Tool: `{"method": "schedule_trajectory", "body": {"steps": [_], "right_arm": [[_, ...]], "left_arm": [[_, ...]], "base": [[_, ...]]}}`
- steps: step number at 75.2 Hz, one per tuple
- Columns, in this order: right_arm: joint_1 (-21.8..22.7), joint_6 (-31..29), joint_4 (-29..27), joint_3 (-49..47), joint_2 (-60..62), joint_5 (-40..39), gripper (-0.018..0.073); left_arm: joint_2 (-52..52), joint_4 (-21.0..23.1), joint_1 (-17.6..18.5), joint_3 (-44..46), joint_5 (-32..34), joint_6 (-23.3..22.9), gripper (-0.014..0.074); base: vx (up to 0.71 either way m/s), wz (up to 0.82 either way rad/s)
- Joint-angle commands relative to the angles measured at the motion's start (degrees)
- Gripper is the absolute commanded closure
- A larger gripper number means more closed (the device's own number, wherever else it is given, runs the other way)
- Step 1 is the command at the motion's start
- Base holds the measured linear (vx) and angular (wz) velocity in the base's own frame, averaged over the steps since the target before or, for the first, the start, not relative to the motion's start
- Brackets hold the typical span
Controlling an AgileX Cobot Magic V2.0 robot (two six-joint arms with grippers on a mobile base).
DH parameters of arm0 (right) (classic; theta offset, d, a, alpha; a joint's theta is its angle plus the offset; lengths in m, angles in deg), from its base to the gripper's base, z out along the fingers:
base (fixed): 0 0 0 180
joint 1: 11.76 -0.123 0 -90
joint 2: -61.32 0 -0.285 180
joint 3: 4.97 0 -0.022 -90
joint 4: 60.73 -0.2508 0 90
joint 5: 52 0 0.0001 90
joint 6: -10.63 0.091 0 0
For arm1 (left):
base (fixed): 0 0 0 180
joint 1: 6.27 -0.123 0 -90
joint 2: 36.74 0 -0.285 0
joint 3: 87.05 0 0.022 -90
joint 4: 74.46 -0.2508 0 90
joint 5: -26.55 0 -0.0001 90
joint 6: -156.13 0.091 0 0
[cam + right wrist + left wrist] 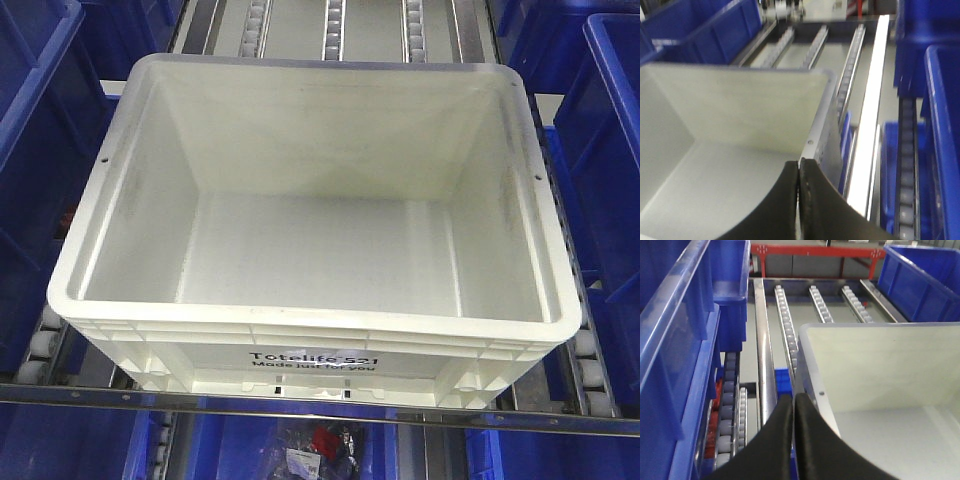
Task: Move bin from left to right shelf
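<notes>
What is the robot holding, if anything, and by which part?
Nothing: neither gripper is holding the large white rectangular plastic bin.

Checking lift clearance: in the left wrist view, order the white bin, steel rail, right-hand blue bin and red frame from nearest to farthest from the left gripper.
From the left gripper:
1. white bin, left wall ahead of the jaws.
2. steel rail, just left.
3. blue bin, ahead on the right.
4. red frame, far back.
</notes>
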Motion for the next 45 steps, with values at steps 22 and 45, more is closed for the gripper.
{"method": "schedule_trajectory", "body": {"steps": [22,45], "right_arm": [[0.0,0.0,-3.0,-9.9,-16.6,-2.7,0.0564],[0.0,-0.6,-6.3,-9.9,-20.2,-3.2,0.0564]], "left_arm": [[-14.4,4.2,-0.1,11.0,4.1,-0.5,0.0603],[-18.4,9.6,-0.1,11.0,7.4,-0.5,0.0603]], "base": [[0.00,0.00],[0.00,0.00]]}}
